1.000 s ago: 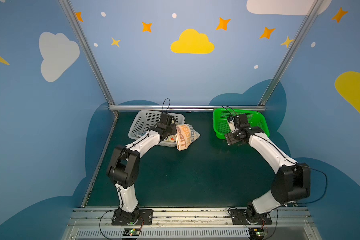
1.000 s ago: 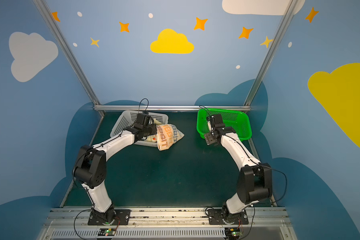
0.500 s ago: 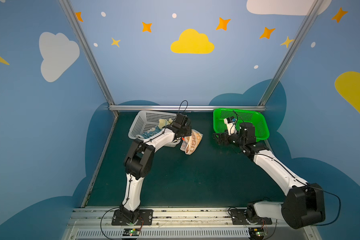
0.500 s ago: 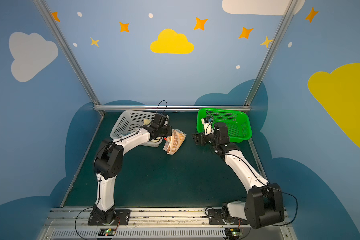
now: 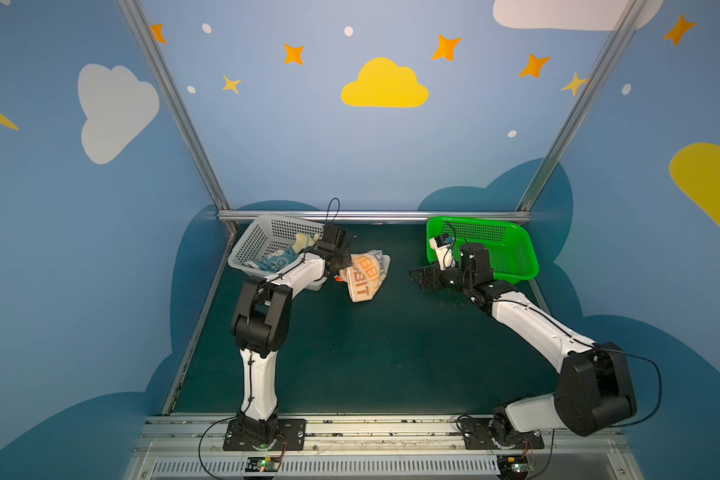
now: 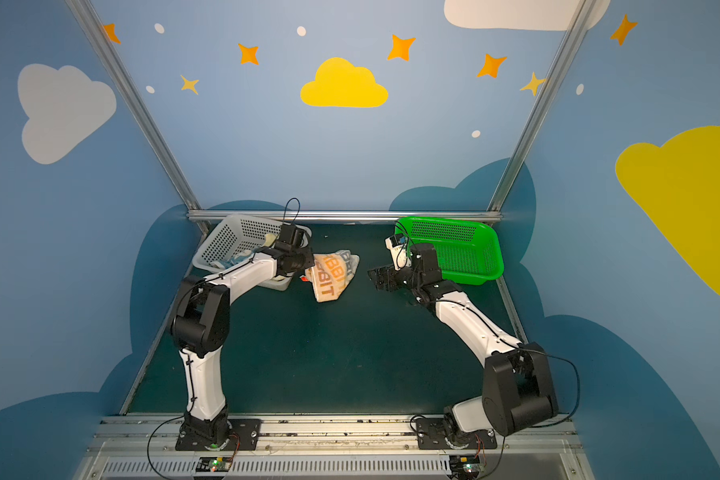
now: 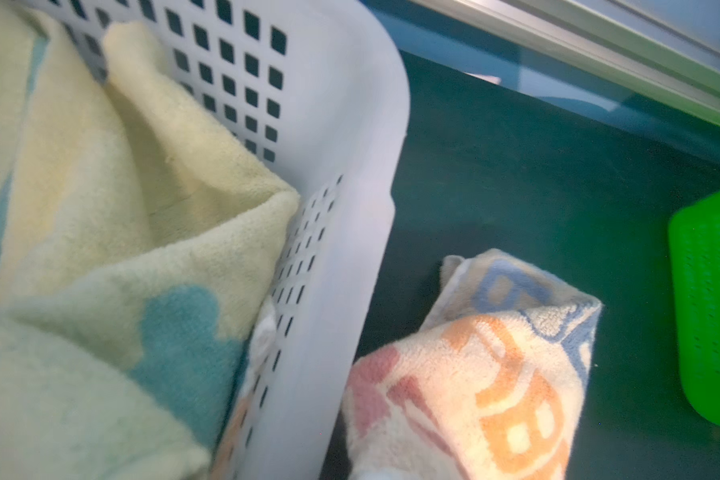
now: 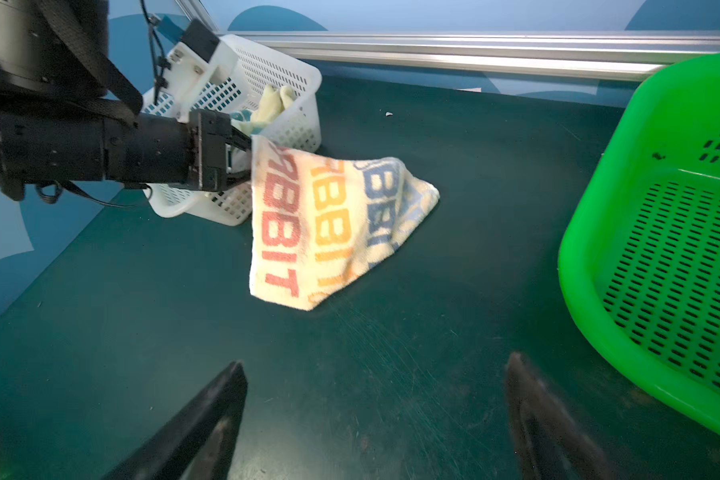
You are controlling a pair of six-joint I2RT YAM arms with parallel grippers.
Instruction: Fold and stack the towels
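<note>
- Striped RABBIT towel is out on the mat, just beside the white basket and between it and the green basket, closer to the white one.
- The left gripper is clamped tight on one corner of that towel. The cloth hangs from the pinch in a crumpled wedge, and its lower edge looks like it's touching the mat.
- The right gripper has its fingers spread wide with nothing between them. It hovers low over bare mat in front of the green basket, pointing toward the towel but well apart from it.
- The other two towels sit bunched up inside the white basket: the pale yellow towel against the wall nearest the striped one, and the blue-and-cream towel further in.
- The green basket has nothing in it and sits in the back right corner.
- The surface is a dark green mat, pretty scuffed, with fine scratches showing in the right wrist view. There's a tiny white speck near the back.
- A silver rail runs along the back edge of the mat.
- The walls are blue with painted clouds and orange stars, including a big yellow cloud dead centre on the back wall.
</note>
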